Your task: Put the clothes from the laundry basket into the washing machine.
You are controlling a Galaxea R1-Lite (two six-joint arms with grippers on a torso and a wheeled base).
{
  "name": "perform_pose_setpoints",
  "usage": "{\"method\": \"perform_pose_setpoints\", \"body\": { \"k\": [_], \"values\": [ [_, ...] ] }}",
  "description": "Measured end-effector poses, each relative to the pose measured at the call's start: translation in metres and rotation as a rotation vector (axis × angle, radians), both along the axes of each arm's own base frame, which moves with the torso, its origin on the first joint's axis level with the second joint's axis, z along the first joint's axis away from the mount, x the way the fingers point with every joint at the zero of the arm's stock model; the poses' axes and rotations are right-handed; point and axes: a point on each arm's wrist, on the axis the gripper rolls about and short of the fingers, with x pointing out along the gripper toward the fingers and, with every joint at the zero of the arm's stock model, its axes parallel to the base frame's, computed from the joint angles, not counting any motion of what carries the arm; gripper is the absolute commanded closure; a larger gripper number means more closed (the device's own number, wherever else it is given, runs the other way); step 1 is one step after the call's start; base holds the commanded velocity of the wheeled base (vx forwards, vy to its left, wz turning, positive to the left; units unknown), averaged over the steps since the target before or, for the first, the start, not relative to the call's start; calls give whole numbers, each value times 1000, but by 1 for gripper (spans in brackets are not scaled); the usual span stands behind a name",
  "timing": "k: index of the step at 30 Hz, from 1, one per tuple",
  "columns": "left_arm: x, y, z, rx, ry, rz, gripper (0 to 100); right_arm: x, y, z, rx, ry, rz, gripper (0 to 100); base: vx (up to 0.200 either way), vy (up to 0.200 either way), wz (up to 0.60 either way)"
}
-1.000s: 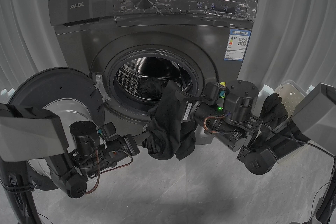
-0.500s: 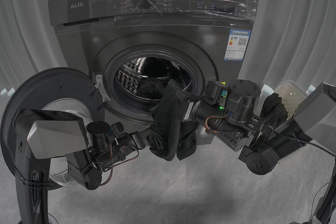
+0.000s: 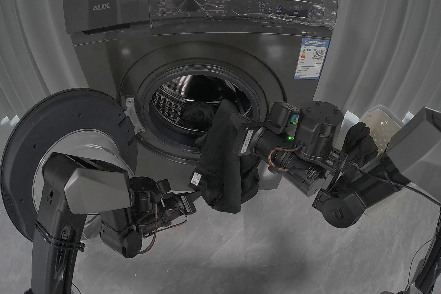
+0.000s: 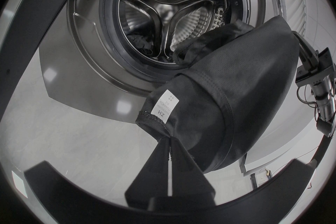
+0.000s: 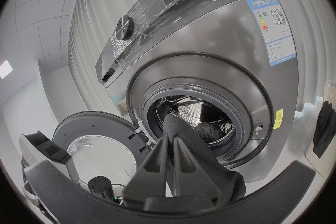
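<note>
At far left the door (image 3: 69, 125) of the washer (image 3: 206, 40) hangs open. Below it the left hand (image 4: 170, 142) is pinched shut on the bottom hem of a black garment (image 3: 225, 161), beside its white label (image 4: 164, 104). Over the last second this arm has swung inward and the hand has dropped clearly, turning that label corner into sight. Inside the drum (image 3: 202, 88) another dark piece (image 3: 195, 115) already lies. The right hand (image 5: 170, 144), clamped on the garment's top, has risen slightly and holds it at the drum's mouth, yet most of the cloth hangs outside, in front of the rim. I judge the bottom must be lifted in before either hand lets go. At right, more dark clothes (image 3: 360, 143) drape the basket (image 3: 383, 122).
</note>
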Motion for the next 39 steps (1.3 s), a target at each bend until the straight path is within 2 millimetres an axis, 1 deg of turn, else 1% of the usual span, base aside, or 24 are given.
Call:
{"method": "perform_pose_setpoints", "body": {
  "k": [2,3,9,17,26,27,32,39],
  "values": [
    [0,0,-2,3,6,-1,100,0,0,1,2,-2,0,100,0,0,0],
    [-1,0,-4,4,9,-1,0,1,0,1,3,-3,0,100,0,0,0],
    [-3,-3,-6,10,17,-6,0,1,2,2,6,-7,2,100,0,0,0],
    [-16,-17,-9,14,40,-55,0,1,5,5,14,-16,1,100,0,0,0],
    [-11,-30,-2,-49,30,-69,0,1,5,4,12,-13,1,100,0,0,0],
    [-10,-31,-2,-55,32,-67,100,1,5,4,12,-12,2,100,0,0,0],
    [-9,-33,-1,-69,33,-63,100,1,5,3,10,-10,2,100,0,0,0],
    [-9,-32,0,-69,30,-59,100,1,5,2,9,-9,1,100,0,0,0]
  ]
}}
